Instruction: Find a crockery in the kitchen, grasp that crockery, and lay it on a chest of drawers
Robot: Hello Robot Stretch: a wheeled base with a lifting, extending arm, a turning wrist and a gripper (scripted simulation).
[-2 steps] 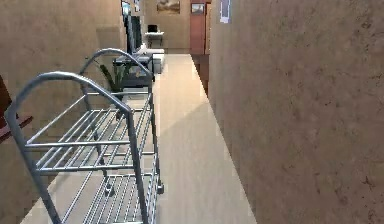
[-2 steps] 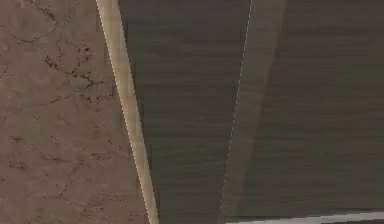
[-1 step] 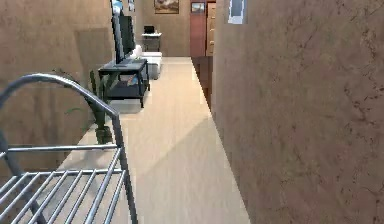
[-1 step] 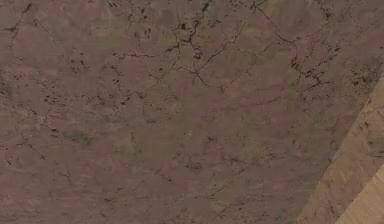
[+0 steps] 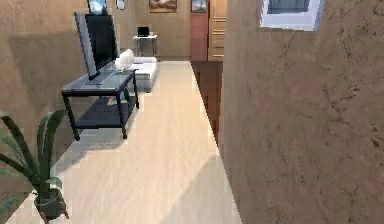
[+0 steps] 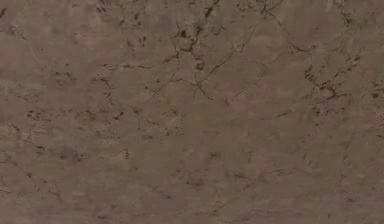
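In the forward view a light wooden floor [image 5: 165, 130] runs ahead between brown walls. A flat television [image 5: 97, 42] stands on a dark stand with a glass top [image 5: 100, 92] at the left. Beyond it a white seat or sofa [image 5: 143, 68] lies on the floor. A small table with a dark object [image 5: 145, 38] stands against the far wall. In the arm side view a brown cracked wall surface [image 6: 190, 110] lies close.
A brown wall [image 5: 300, 130] juts in on the forward view's right. A potted plant with long green leaves [image 5: 40, 160] stands at the bottom left. A closed light wooden door stands at the far end. Free floor lies down the middle.
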